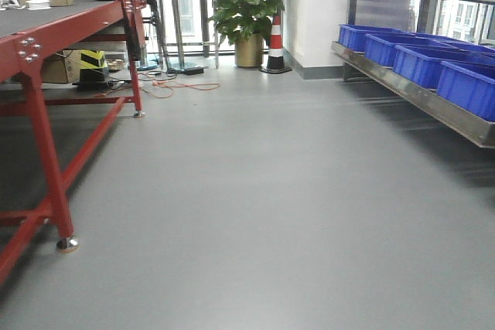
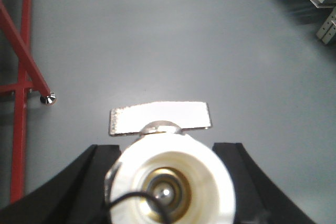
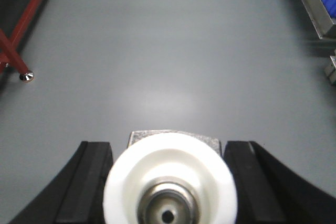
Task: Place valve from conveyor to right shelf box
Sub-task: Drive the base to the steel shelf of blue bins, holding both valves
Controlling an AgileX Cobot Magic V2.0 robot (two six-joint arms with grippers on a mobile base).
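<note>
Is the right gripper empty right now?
No, the right gripper is closed on a white valve, held above the grey floor.

The floor [image 1: 271,191] is smooth and a bit shiny. The valve [image 2: 170,179] is white plastic with shiny metal inside. The boxes [image 1: 421,63] are blue plastic.
</note>
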